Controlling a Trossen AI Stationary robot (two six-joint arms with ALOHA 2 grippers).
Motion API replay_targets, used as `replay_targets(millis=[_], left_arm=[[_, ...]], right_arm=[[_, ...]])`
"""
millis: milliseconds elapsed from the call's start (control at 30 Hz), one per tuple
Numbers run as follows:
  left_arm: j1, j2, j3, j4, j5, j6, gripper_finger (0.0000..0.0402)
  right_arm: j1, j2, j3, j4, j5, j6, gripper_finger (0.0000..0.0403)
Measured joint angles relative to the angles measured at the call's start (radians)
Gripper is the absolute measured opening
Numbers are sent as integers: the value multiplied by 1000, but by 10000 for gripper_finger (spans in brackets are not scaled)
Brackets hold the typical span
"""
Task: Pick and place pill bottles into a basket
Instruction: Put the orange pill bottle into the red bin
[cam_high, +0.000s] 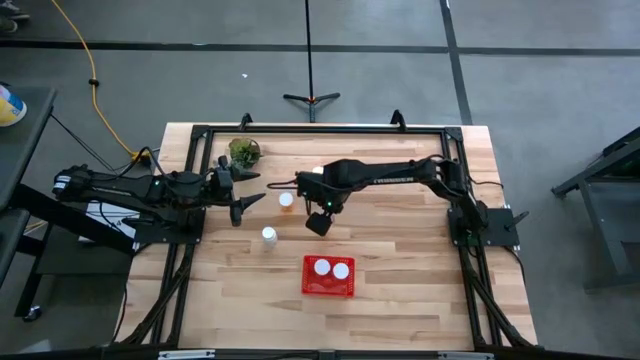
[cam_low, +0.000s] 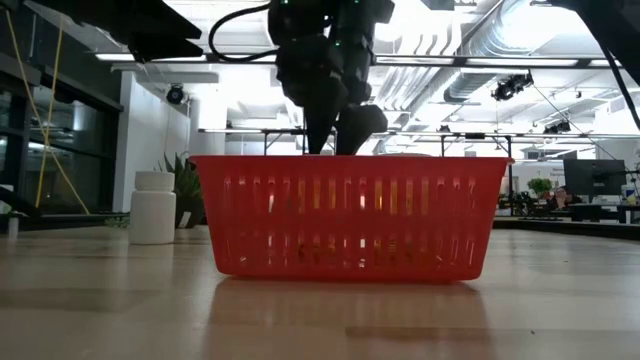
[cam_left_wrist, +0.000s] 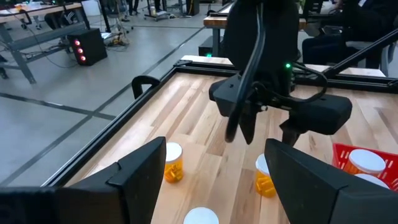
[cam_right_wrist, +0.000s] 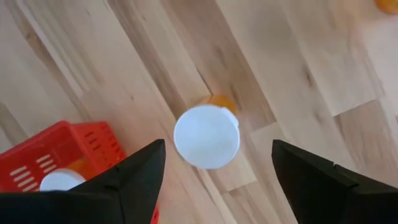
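Left arm: stretched along the table's left edge, its left gripper spread wide with nothing between the fingers, pointing toward the centre.
Plant: a small green plant sits near the far edge, just beyond that gripper.
Standing bottle: one pill bottle is upright on the wood just ahead of the left gripper, white cap up, well apart from the basket.
Middle bottles: another bottle stands between the two grippers; a third shows at the right arm's side.
Right arm: reaching across from the right, the right gripper hangs above an upright bottle, fingers parted and clear of the cap.
Basket: the red basket sits near the front, centre, with two capped bottles inside.
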Motion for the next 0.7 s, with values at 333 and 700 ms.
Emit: replay_targets(millis=[333, 700], left_arm=[[0, 0, 0, 0, 0, 0, 308], [0, 0, 0, 0, 0, 0, 308]], right_arm=[[7, 0, 0, 52, -14, 31, 284], [-7, 0, 0, -27, 32, 110, 298]])
